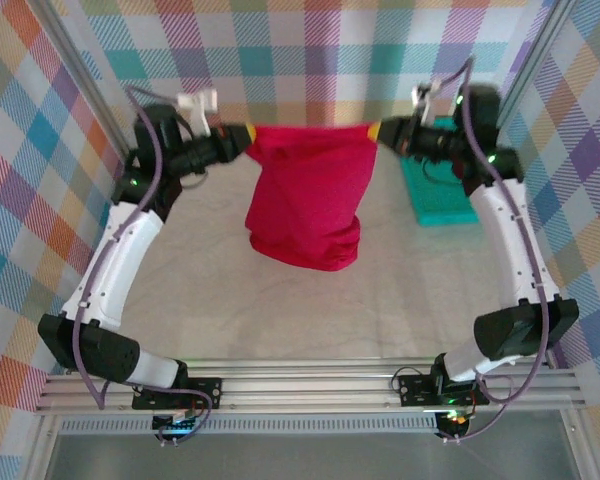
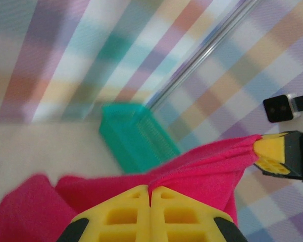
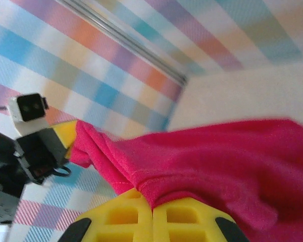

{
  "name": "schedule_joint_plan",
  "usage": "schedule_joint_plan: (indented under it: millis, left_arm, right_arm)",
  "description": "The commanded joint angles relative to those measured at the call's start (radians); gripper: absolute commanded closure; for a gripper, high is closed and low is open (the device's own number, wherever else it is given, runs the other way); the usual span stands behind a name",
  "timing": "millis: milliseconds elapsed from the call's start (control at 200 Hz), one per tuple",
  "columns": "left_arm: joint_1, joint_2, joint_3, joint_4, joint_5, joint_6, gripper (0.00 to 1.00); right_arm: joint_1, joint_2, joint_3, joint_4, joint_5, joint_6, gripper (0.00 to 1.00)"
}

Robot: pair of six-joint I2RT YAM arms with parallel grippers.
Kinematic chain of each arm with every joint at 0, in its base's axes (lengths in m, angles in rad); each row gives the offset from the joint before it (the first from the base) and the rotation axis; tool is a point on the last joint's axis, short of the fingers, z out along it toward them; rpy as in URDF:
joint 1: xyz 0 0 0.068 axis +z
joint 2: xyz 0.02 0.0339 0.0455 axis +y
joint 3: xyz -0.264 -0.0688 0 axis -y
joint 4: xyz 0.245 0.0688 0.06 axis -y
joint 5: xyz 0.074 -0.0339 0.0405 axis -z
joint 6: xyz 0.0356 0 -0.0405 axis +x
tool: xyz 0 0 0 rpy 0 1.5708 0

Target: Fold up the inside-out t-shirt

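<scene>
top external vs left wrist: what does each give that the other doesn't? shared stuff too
Top external's extra: the whole t-shirt hanging stretched between the left gripper and right gripper, its lower end free above the table, plus both arms down to their bases. Left wrist's extra: a close look at the left gripper's yellow fingers shut on the red cloth edge, and the mesh wall of the teal basket. Shared: the t-shirt, the teal basket, and the right gripper pinching the far corner.
</scene>
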Motion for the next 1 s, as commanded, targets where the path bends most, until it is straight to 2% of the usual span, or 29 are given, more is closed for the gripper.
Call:
schedule_joint_plan:
  millis: [0, 105, 215, 270, 305, 345, 435, 555, 665, 740, 845, 995]
  left_arm:
    - [-0.012, -0.057, -0.318, 0.065, -0.081, 0.011, 1.0]
    - [-0.085, -0.05, -0.555, 0.169, -0.125, -0.018, 1.0]
    - [-0.133, 0.022, -0.65, 0.248, -0.152, -0.055, 1.0]
    - [-0.145, 0.058, -0.646, 0.26, -0.154, -0.066, 0.96]
    - [-0.15, 0.075, -0.633, 0.266, -0.149, -0.075, 0.94]
    - [-0.151, 0.09, -0.615, 0.268, -0.144, -0.086, 0.94]
    - [-0.151, 0.11, -0.574, 0.263, -0.138, -0.104, 0.94]
    - [-0.151, 0.13, -0.508, 0.248, -0.118, -0.124, 0.94]
    - [-0.15, 0.135, -0.459, 0.229, -0.11, -0.137, 0.94]
    - [-0.149, 0.13, -0.437, 0.216, -0.112, -0.137, 0.94]
    - [-0.148, 0.127, -0.428, 0.212, -0.103, -0.14, 0.94]
    - [-0.145, 0.134, -0.431, 0.218, -0.086, -0.153, 0.94]
  right_arm:
    - [-0.027, -0.047, -0.357, 0.025, 0.058, -0.022, 1.0]
    - [-0.008, -0.041, -0.572, 0.071, 0.127, -0.003, 1.0]
    - [0.045, 0.023, -0.589, 0.032, 0.225, -0.021, 1.0]
    - [0.065, 0.056, -0.563, -0.019, 0.291, -0.035, 0.73]
    - [0.078, 0.063, -0.548, -0.039, 0.333, -0.043, 0.63]
    - [0.097, 0.06, -0.533, -0.054, 0.37, -0.051, 0.54]
    - [0.153, 0.037, -0.474, -0.105, 0.437, -0.083, 0.45]
    - [0.253, 0.024, -0.393, -0.128, 0.474, -0.131, 0.46]
    - [0.331, 0.057, -0.39, -0.029, 0.4, -0.148, 0.52]
    - [0.373, 0.112, -0.381, 0.037, 0.353, -0.162, 0.52]
    - [0.42, 0.191, -0.36, 0.134, 0.329, -0.18, 0.48]
    - [0.432, 0.321, -0.29, 0.199, 0.33, -0.179, 0.4]
